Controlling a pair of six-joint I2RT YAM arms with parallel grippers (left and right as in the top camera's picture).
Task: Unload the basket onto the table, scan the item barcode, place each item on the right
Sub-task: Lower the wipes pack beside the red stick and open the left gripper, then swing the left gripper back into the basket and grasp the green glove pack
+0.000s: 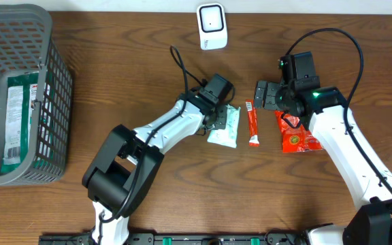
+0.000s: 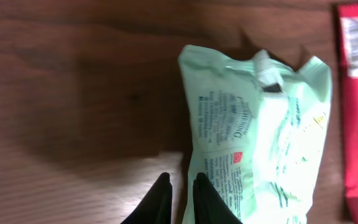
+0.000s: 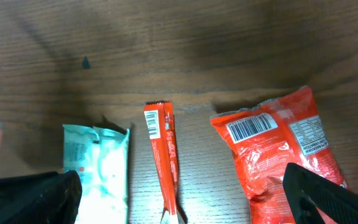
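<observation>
A mint-green packet (image 1: 224, 126) lies flat at mid table, also the mint-green packet (image 2: 260, 137) in the left wrist view. My left gripper (image 1: 218, 117) sits at its left edge; the gripper (image 2: 182, 196) is nearly shut, the thin edge not pinched between the fingers (image 2: 209, 200). A thin red stick pack (image 1: 252, 124) lies to the right, then a red snack bag (image 1: 297, 133). The white scanner (image 1: 211, 26) stands at the table's back edge. My right gripper (image 1: 259, 95) hovers wide open and empty behind the stick pack (image 3: 161, 155) and the bag (image 3: 278, 149), whose barcode (image 3: 251, 127) faces up.
A grey wire basket (image 1: 46, 102) stands at the far left with a green-and-white packet (image 1: 18, 119) inside. A black cable (image 1: 180, 64) runs from the left arm toward the back.
</observation>
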